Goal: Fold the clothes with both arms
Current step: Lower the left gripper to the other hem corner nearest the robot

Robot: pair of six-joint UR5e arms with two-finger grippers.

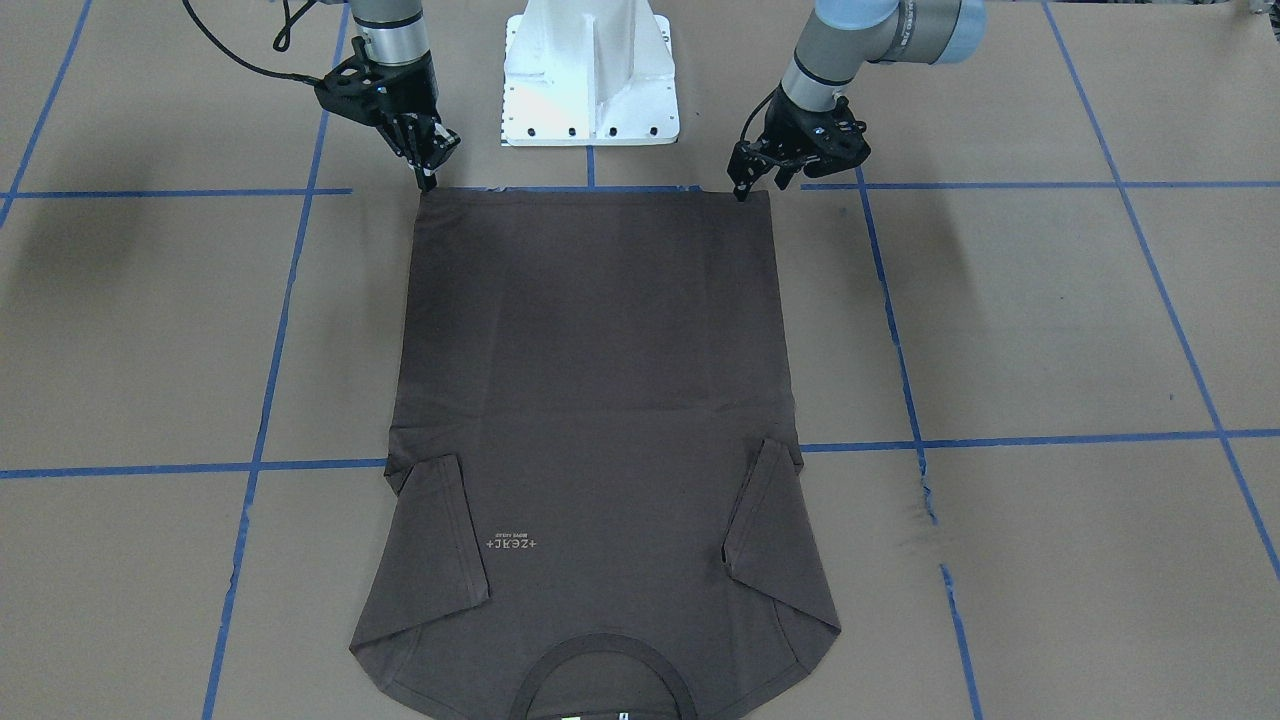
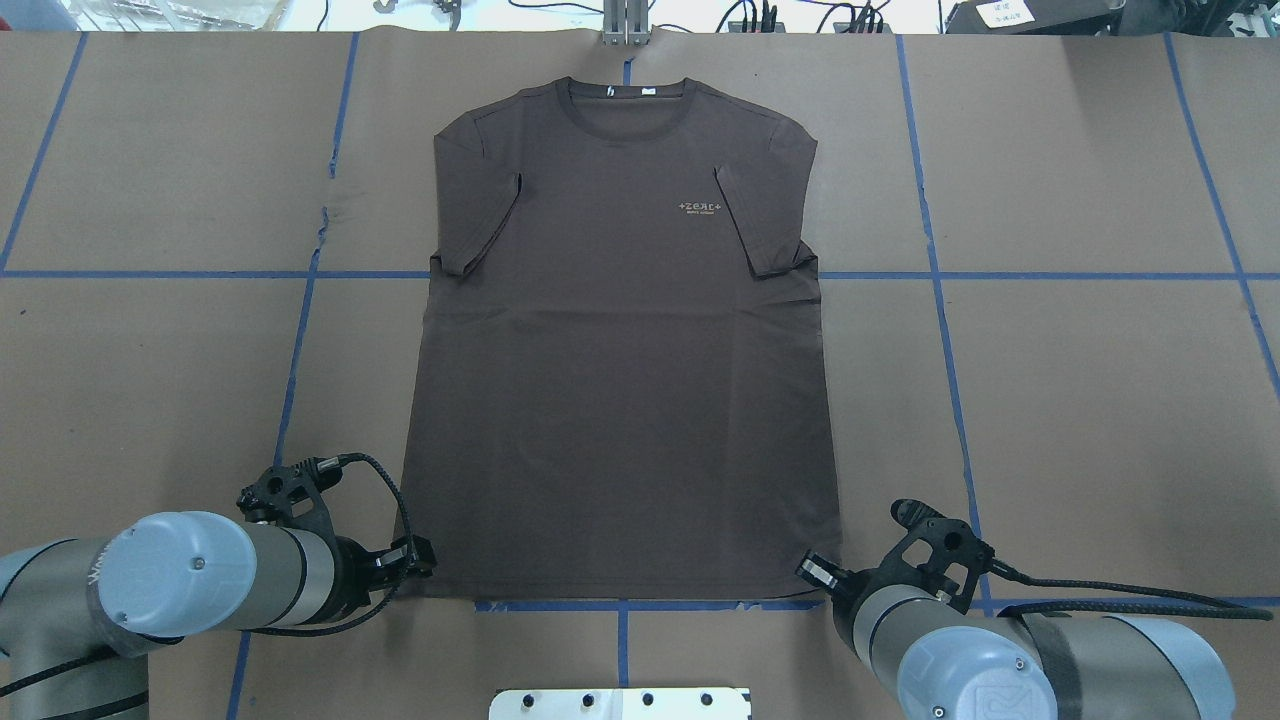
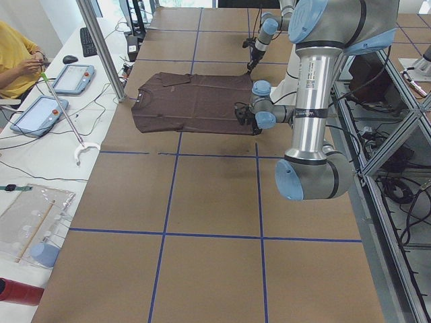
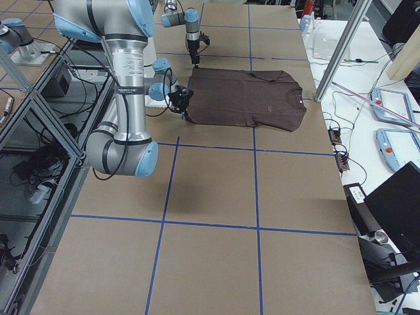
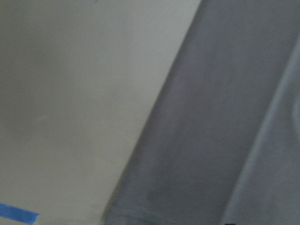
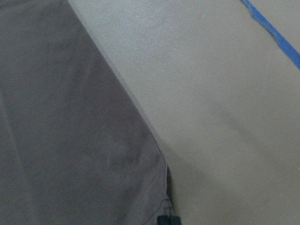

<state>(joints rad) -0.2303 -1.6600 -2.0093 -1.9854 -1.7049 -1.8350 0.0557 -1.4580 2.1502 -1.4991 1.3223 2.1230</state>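
The dark brown-grey T-shirt lies flat on the brown paper table, chest print up, both sleeves folded inward, collar on the side away from the robot. It also shows in the overhead view. My left gripper sits at the hem corner on the robot's left, tips pointing down at the fabric, still open and closing; overhead it is at the lower left. My right gripper is shut on the other hem corner, which puckers slightly at its fingertip. The left wrist view is blurred and shows only the shirt's edge.
The white bolted base plate stands just behind the hem between the arms. Blue tape lines grid the table. In the exterior left view a metal pole, tablets and a seated operator are beyond the collar side.
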